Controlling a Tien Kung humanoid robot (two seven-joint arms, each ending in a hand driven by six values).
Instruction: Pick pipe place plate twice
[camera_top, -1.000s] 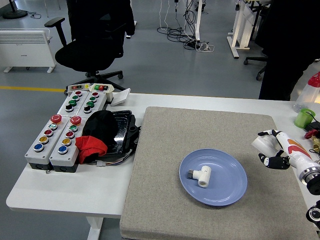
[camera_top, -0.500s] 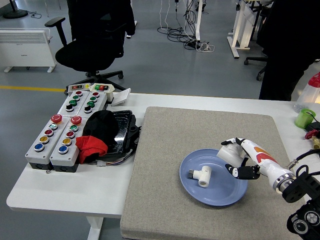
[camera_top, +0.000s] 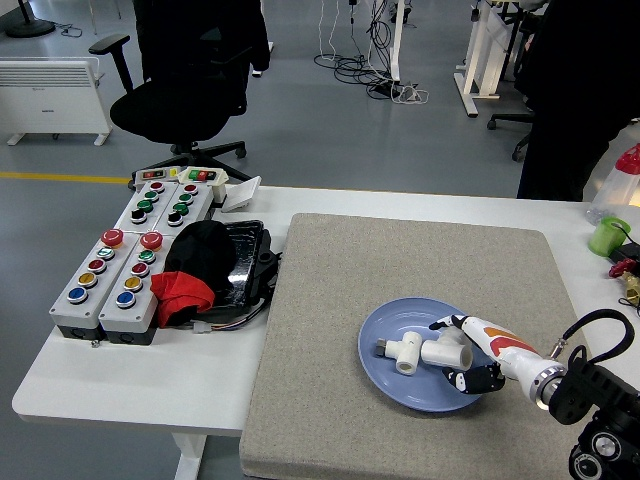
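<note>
A round, smooth blue plate lay on a coarse grey felt mat covering the white table. On the plate sat a white plastic tee fitting, its stem pointing left. The right hand reached over the plate, fingers clasped around a second white pipe, a short cylinder lying roughly left to right, just beside the tee.

White table: grey mat toward right edge, button boxes along left edge.
</note>
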